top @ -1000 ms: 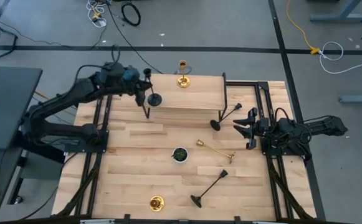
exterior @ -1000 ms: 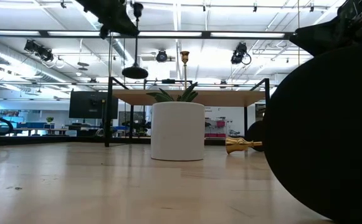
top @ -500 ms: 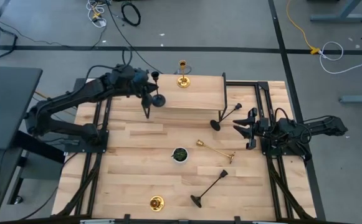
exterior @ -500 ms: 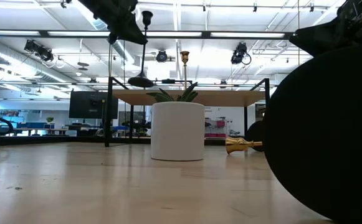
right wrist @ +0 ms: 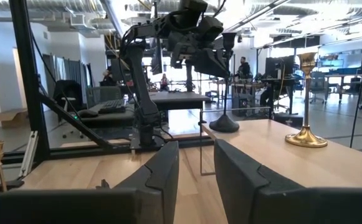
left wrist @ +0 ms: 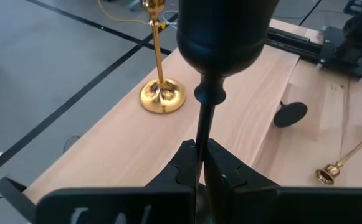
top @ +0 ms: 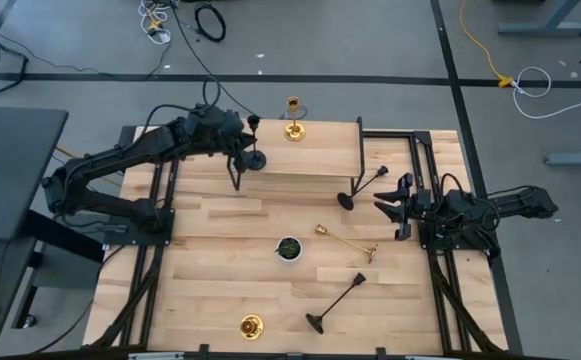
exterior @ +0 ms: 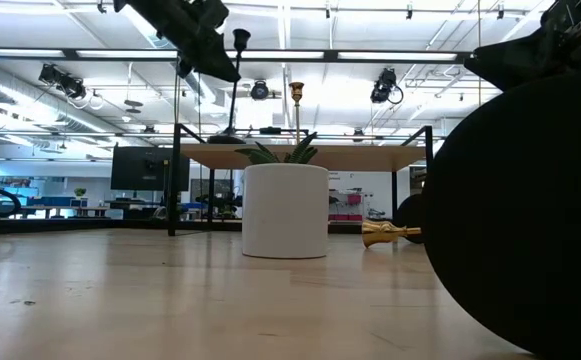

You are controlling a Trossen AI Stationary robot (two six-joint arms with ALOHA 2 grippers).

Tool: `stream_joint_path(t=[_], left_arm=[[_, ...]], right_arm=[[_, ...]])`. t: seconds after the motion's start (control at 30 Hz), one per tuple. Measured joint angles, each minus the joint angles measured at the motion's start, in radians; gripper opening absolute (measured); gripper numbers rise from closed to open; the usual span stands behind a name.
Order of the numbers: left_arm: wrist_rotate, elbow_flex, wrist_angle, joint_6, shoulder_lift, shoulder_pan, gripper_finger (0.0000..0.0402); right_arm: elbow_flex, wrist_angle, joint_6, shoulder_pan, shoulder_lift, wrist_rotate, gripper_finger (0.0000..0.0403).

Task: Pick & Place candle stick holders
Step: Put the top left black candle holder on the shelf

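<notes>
My left gripper (top: 242, 140) is shut on a black candle stick holder (top: 254, 150) over the left end of the raised wooden shelf (top: 320, 155). Its round base (right wrist: 224, 126) is at the shelf top; whether it touches, I cannot tell. A gold holder (top: 293, 118) stands on its base at the shelf's far edge. Another black holder (top: 363, 187) lies on the table by the shelf's right leg. On the table lie a gold holder (top: 345, 242) and a black one (top: 335, 302); a third gold one (top: 251, 325) stands near the front edge. My right gripper (top: 390, 205) waits open at the right. My left gripper pinches the black holder's thin stem (left wrist: 201, 146) between its two fingers, below the top cup (left wrist: 224, 31). The fingers come from the table's left, slanting down, and lie across the stem. The holder stands nearly upright, cup up, its base (exterior: 228, 130) level with the shelf top.
A small white bowl with a green plant (top: 288, 248) stands mid-table. The shelf's black legs (top: 235, 178) stand at its corners, and black rails (top: 425, 170) run along the table's left and right sides. Bare wood lies between the bowl and the left rails.
My left gripper has gone toward the table's right edge and down with the black holder. The holder has moved a little to the right over the shelf's left end, and its base has sunk to the level of the shelf top.
</notes>
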Motion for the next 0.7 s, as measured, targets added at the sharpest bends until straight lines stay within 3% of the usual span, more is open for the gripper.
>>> stream_joint_path(t=[0.5, 0.7], left_arm=[[-0.016, 0.0, 0.0, 0.02, 0.008, 0.002, 0.0011], [-0.019, 0.0, -0.006, 0.018, 0.008, 0.002, 0.0036]], right_arm=[[0.0, -0.006, 0.003, 0.0, 0.0, 0.0, 0.0103], [0.0, -0.006, 0.003, 0.0, 0.0, 0.0, 0.0103]])
